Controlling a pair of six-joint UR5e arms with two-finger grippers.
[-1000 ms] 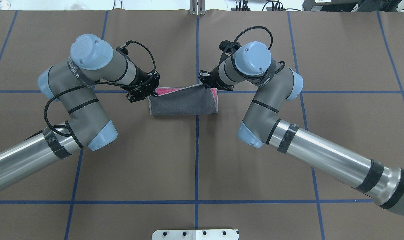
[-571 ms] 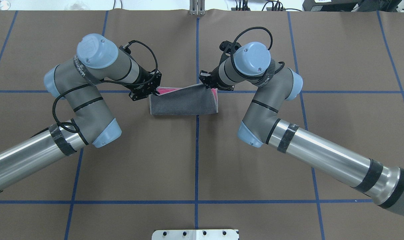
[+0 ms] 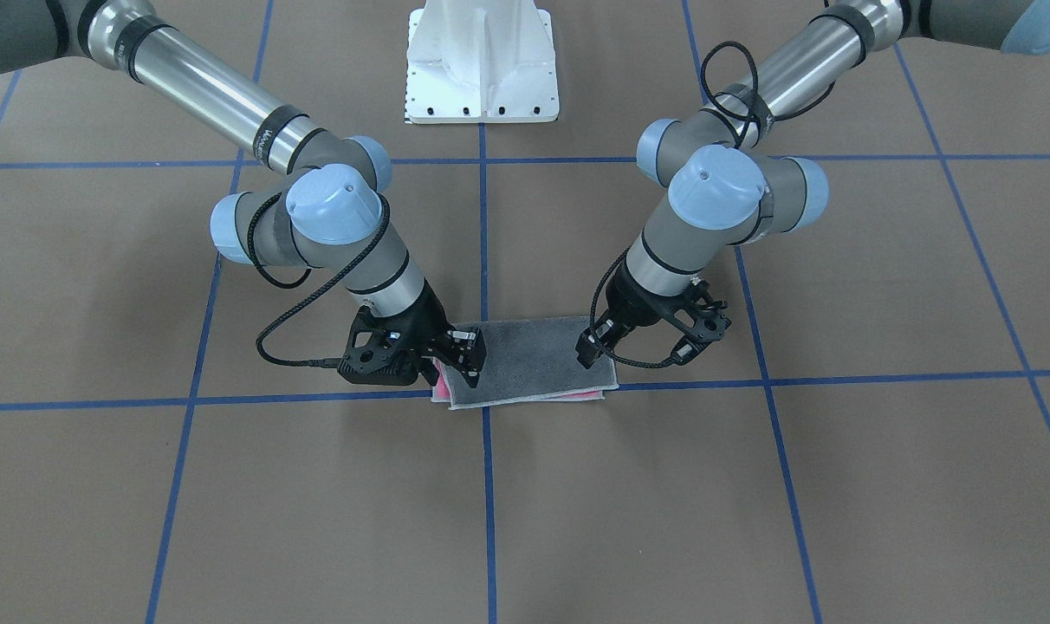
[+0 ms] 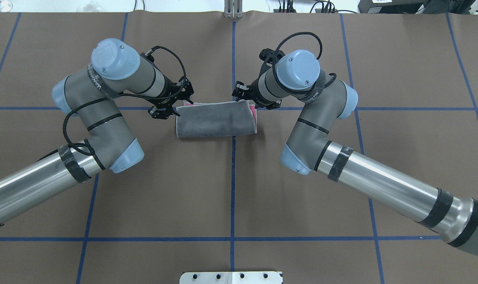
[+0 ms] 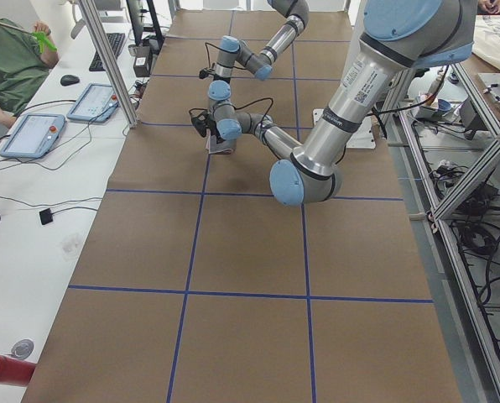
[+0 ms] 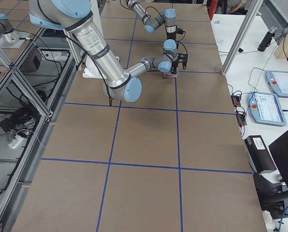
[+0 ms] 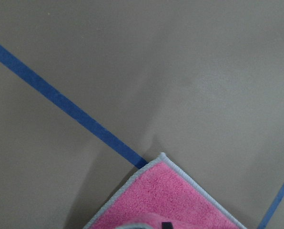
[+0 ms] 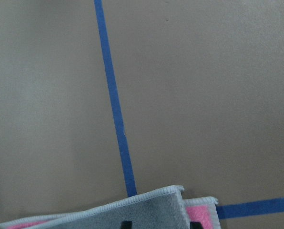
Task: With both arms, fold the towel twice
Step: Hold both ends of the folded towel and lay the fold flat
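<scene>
Overhead, the towel (image 4: 216, 120) shows grey; in the left wrist view, pink.

An overhead camera looks forward and down from behind the robot (image 3: 482, 69); another faces it from across the bench (image 3: 750, 520). Two side cameras stand far off at the bench ends. Both wrist cameras hang close over the towel (image 7: 166, 200), which every view shares.
</scene>
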